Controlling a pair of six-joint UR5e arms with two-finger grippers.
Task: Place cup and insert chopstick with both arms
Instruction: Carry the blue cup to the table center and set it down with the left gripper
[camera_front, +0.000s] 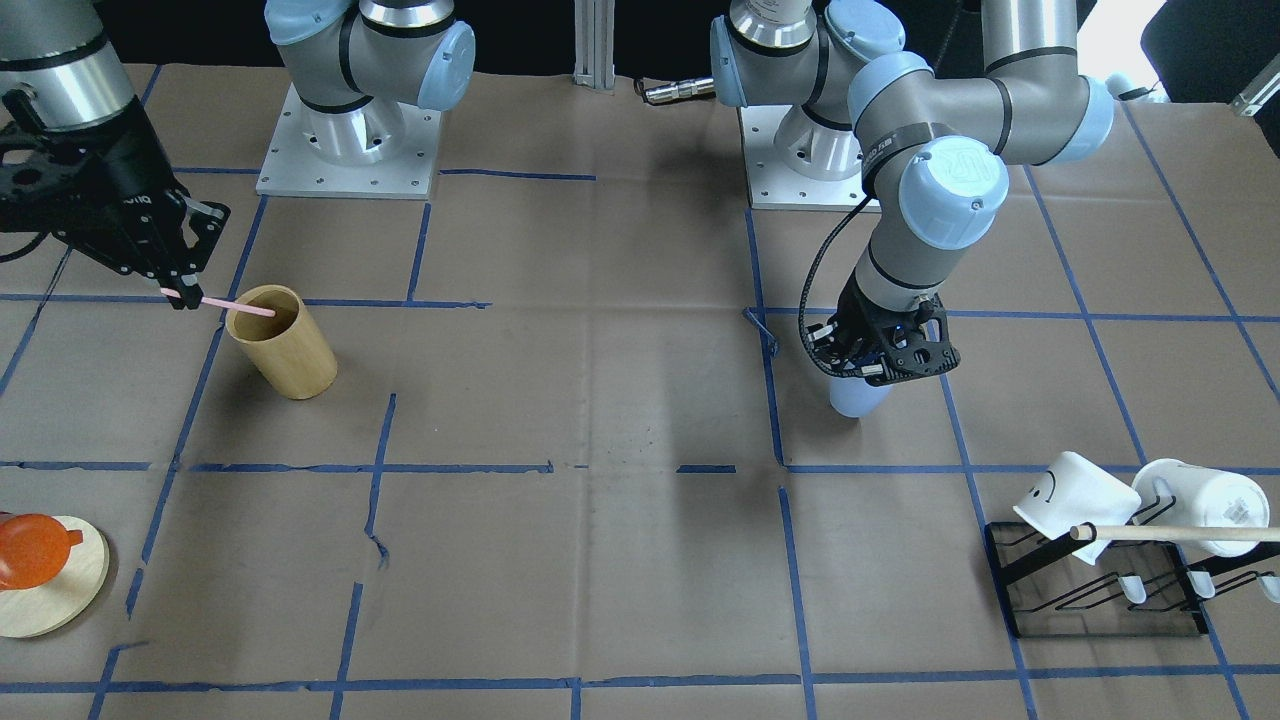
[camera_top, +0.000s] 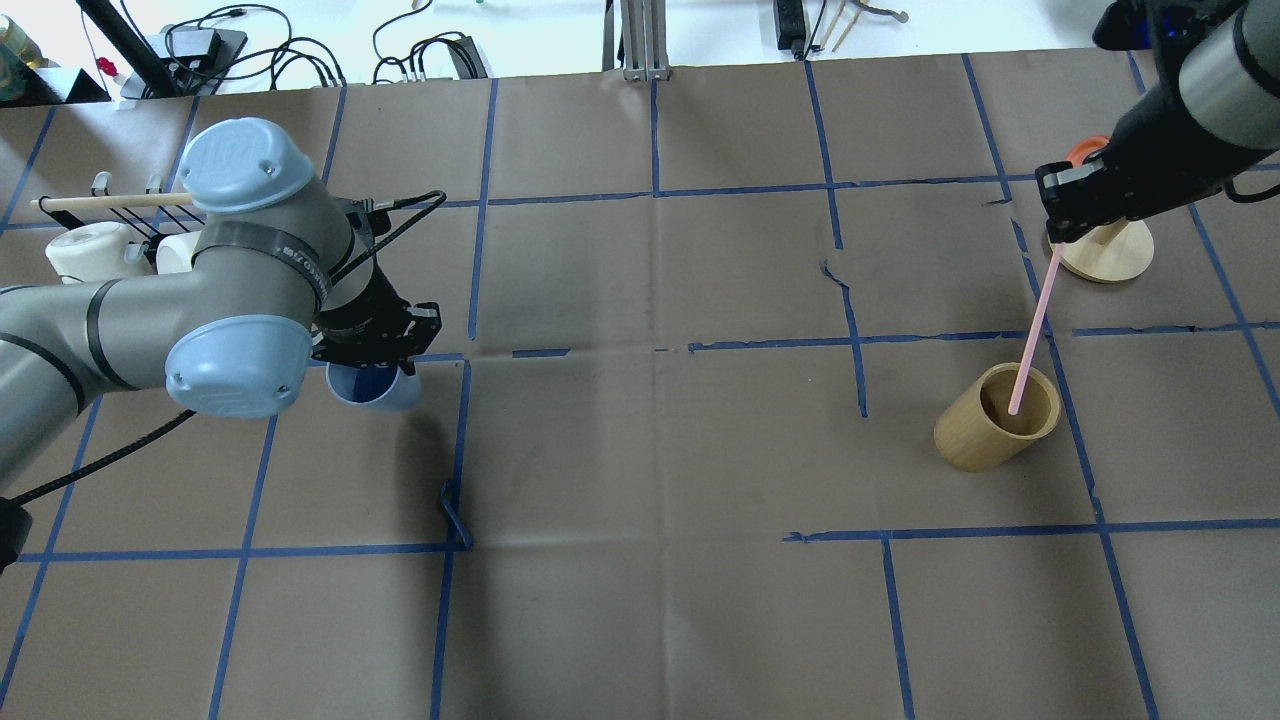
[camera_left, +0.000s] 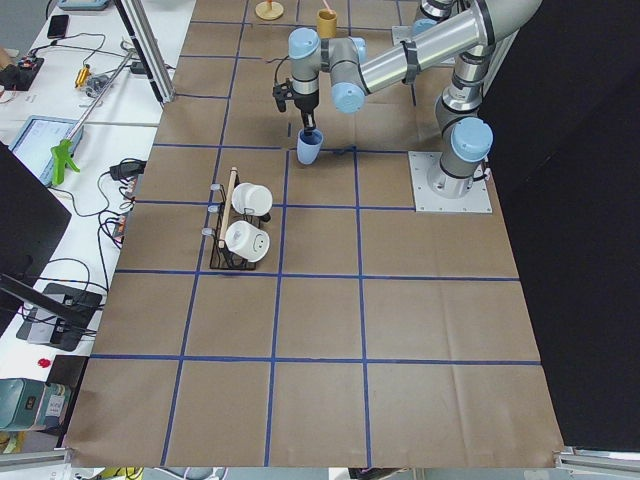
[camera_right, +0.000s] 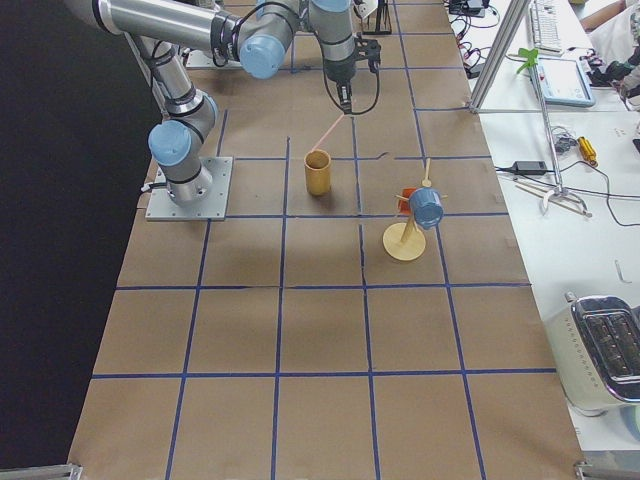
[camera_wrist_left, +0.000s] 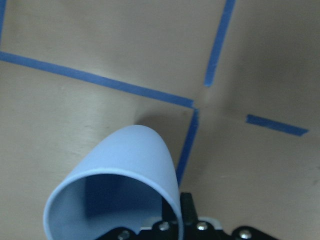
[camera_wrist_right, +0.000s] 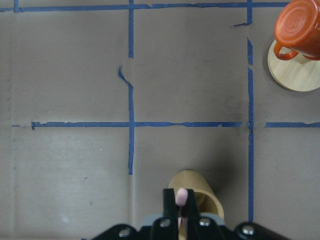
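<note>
My left gripper (camera_front: 885, 362) is shut on the rim of the pale blue cup (camera_front: 857, 399) and holds it tilted, close over the table. The cup also shows in the overhead view (camera_top: 378, 389) and in the left wrist view (camera_wrist_left: 127, 165). My right gripper (camera_front: 181, 297) is shut on the upper end of the pink chopstick (camera_front: 243, 307). The stick slants down to the mouth of a tan wooden cylinder (camera_front: 285, 348). In the overhead view the chopstick (camera_top: 1034, 322) ends over the cylinder's opening (camera_top: 1000, 432). I cannot tell whether its tip is inside.
A black rack (camera_front: 1095, 590) with two white mugs (camera_front: 1075, 493) and a long wooden dowel (camera_front: 1180, 533) stands near the left arm. An orange mug (camera_front: 30, 548) hangs on a round wooden stand (camera_front: 65, 592) near the right arm. The arm bases (camera_front: 350, 150) stand at the robot's edge.
</note>
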